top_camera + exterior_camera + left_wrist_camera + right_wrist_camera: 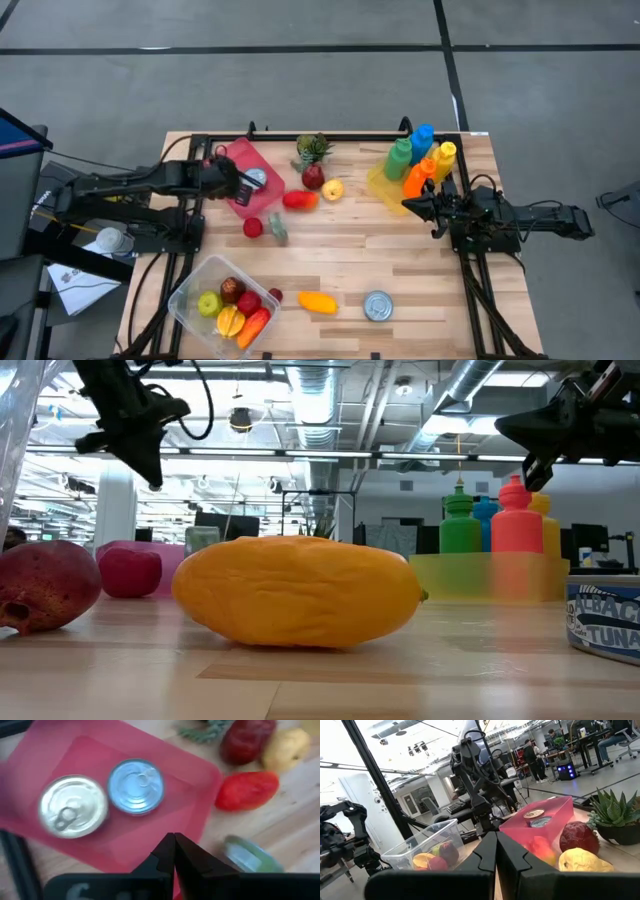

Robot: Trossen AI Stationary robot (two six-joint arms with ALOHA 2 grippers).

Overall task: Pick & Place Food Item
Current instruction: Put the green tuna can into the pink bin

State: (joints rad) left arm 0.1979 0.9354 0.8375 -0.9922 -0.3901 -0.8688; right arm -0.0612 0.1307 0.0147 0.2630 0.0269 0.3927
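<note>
A pink-red tray [238, 165] at the far left holds a silver can [72, 806] and a blue-topped can [136, 786]. My left gripper [246, 186] hangs shut over the tray's near edge, holding nothing; in the low view my left gripper [153, 478] is well clear of the table. Just beyond the tray lie a red tomato [300, 200], a dark red fruit [313, 177], a yellow fruit [333, 189] and a green can [277, 230] on its side. My right gripper [408, 205] waits shut and level at the right, by the bottles.
A clear bin [190, 290] with several fruits stands at the near left. An orange fruit [318, 302] and a tuna can [377, 305] lie near the front edge. Coloured bottles [420, 160] stand in a yellow tray at the far right, and a spiky plant [312, 150] at the far middle.
</note>
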